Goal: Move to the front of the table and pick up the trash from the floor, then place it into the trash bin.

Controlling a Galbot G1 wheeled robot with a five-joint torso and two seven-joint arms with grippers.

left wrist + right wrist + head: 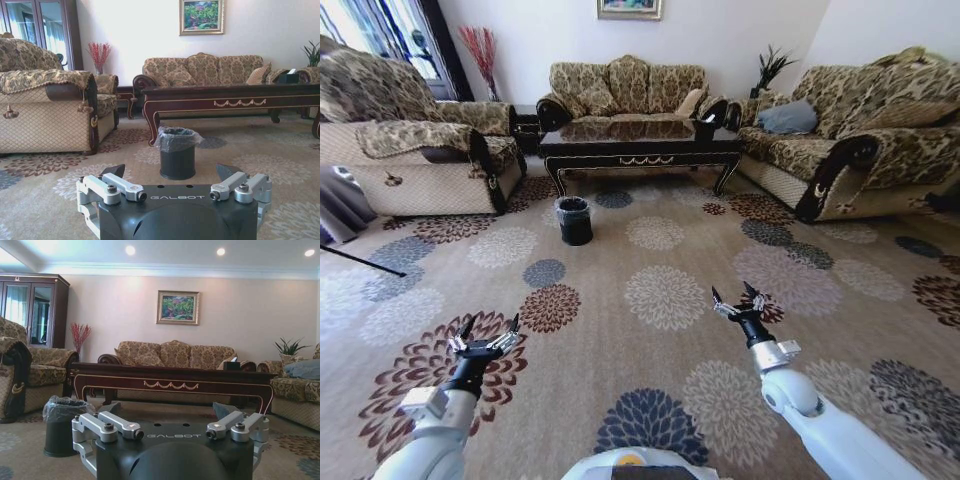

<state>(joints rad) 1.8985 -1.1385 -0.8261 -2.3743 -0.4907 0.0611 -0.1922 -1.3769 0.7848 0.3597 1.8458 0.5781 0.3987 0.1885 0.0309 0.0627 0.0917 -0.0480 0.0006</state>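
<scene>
Glossy dark wood with a gold scroll ornament makes your landmark, the table. Well in front of it, to the left, your left gripper hangs over the flowered carpet floor, fingers spread and holding nothing. Just before the table's left leg stands the round black trash bin with its crinkled grey liner. To the right, your right gripper is also spread, ungrasping.

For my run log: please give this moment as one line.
left gripper open, empty | right gripper open, empty | trash bin before table
</scene>
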